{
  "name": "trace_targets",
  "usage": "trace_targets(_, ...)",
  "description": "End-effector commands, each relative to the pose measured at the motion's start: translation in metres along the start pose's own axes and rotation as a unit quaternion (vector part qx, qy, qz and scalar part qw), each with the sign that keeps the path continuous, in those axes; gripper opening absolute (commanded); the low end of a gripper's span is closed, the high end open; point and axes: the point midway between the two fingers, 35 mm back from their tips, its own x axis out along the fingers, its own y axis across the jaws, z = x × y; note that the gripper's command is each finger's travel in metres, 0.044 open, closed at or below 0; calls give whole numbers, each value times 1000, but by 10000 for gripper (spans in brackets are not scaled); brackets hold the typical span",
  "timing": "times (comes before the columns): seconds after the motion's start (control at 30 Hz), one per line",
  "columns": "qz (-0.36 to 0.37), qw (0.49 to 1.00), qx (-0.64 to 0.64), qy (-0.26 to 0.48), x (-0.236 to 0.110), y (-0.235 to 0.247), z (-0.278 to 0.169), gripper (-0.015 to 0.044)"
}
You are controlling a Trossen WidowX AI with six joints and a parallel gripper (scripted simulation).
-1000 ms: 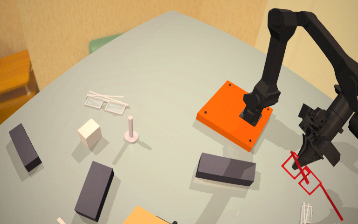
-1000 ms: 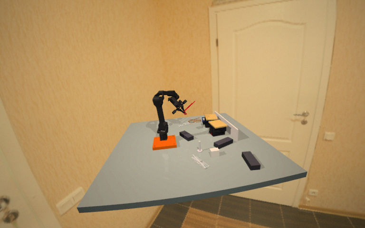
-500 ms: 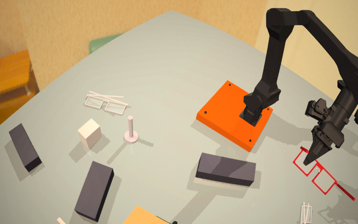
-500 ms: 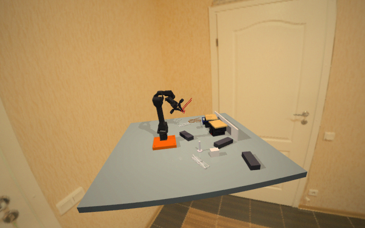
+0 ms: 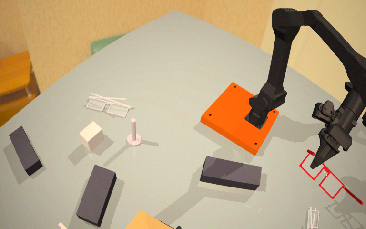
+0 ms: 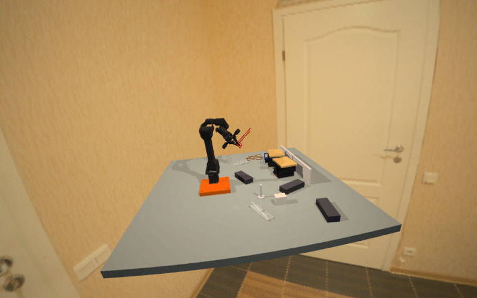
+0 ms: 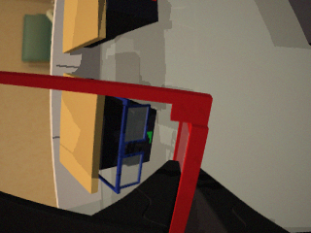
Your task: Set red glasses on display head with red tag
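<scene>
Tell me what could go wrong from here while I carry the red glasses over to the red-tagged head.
1. The gripper pinches only a thin rim of the red glasses near one lens, so the frame may twist or slip in the fingers.
2. The head with the red tag sits right beside the head wearing blue glasses; a protruding temple could brush that neighbour.
3. Loose white glasses lie just below the carried frame.
</scene>
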Motion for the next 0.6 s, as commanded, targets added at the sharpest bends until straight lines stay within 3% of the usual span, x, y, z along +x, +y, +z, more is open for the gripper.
trace_targets(0.0, -1, 1000, -2, 0, 0, 0, 0, 0)
trace_targets(0.57, -66, 995, -49, -51, 35, 12, 26, 0)
